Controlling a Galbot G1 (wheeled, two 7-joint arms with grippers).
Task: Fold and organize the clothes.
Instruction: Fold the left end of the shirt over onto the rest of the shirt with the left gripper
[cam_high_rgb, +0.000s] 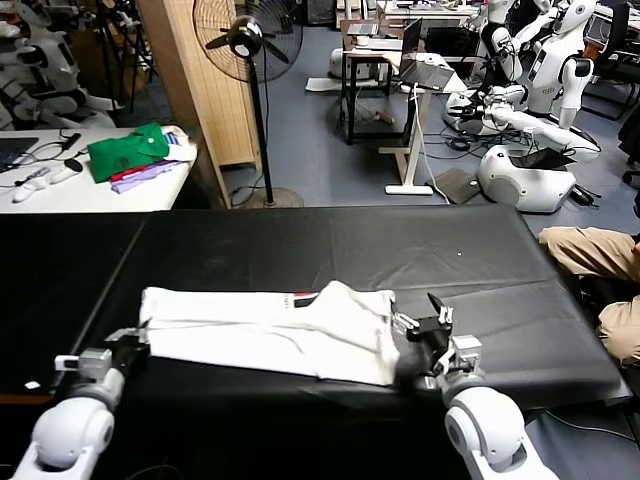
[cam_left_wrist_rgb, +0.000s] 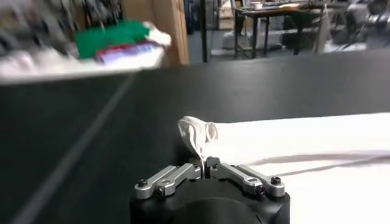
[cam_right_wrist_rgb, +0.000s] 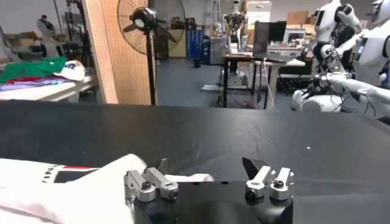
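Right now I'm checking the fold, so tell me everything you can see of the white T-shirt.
The T-shirt is plain white, soft cotton by its look, lying partly folded into a long band across the black table. Black lettering and a small red mark peek out near a raised fold. The left claw is shut on a pinched bit of fabric at the shirt's left end. The right claw stands open at its right end, not gripping it.

The white short-sleeved cotton T-shirt (cam_high_rgb: 270, 335) is soft, matt cloth; the black surface (cam_high_rgb: 330, 250) beneath looks smooth, faintly sheened fabric.
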